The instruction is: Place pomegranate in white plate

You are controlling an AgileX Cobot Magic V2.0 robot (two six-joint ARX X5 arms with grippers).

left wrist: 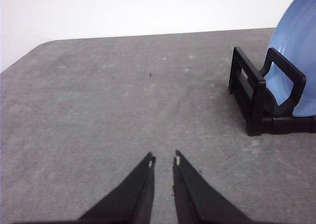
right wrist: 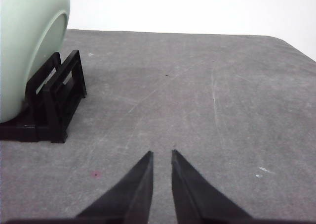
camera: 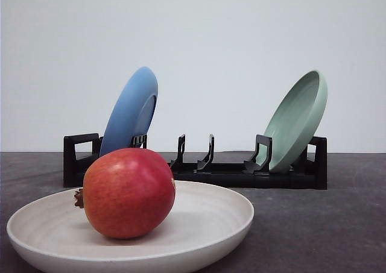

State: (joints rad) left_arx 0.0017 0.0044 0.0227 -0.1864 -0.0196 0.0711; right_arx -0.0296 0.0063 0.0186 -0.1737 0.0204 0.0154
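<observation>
The red pomegranate (camera: 129,192), its brown crown nub pointing left, rests inside the wide off-white plate (camera: 223,216) at the near left of the front view. Over bare grey table in the left wrist view hangs my left gripper (left wrist: 164,159), its black fingers shut with only a slim gap and nothing between them. My right gripper (right wrist: 162,153) is likewise shut and empty above bare table in the right wrist view. Neither gripper is near the fruit or the plate.
Behind the plate stands a black dish rack (camera: 199,164). A blue plate (camera: 129,110) leans in its left end and a pale green plate (camera: 295,119) in its right end. The rack's end (left wrist: 256,93) lies ahead of the left gripper, and its other end (right wrist: 57,98) ahead of the right.
</observation>
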